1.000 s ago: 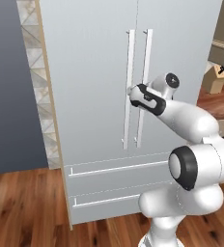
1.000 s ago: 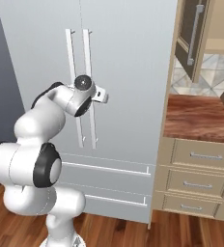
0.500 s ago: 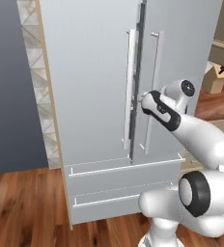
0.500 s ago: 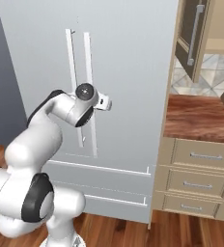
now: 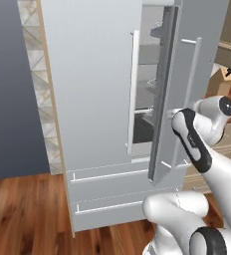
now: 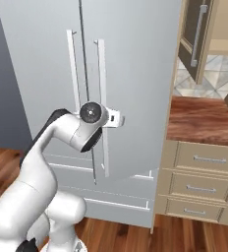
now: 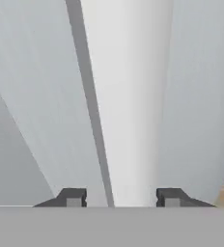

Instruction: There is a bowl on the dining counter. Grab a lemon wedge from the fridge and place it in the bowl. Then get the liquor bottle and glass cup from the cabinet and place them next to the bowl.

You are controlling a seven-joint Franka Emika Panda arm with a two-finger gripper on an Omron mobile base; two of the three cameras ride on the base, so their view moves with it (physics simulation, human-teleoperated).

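Closest to me, the gripper (image 7: pixel 119 198) has its two dark fingertips (image 7: pixel 73 198) spread either side of the long white handle (image 7: pixel 128 96) of the fridge's right door (image 5: pixel 187 64). The handle runs between them at twelve o'clock in the hand view; I cannot tell whether the pads actually press on it or stand just off it. The handle's long axis is upright and the jaws straddle it crosswise, so the pull would have to swing the door out on its far-edge hinge.

That door stands partly ajar, its inner edge swung away from the left door (image 5: pixel 92 84) and its matching handle (image 5: pixel 132 94). Through the gap, at about eleven o'clock from the hand, grey shelves (image 5: pixel 150 94) show inside the fridge (image 6: pixel 135 59). Any lemon wedge in there is hidden from here.

Below are two drawers (image 5: pixel 112 191). Off at three o'clock stands a wood-topped counter (image 6: pixel 204 120) on beige drawers (image 6: pixel 202 172), beside the fridge and not in the way of the door's swing.
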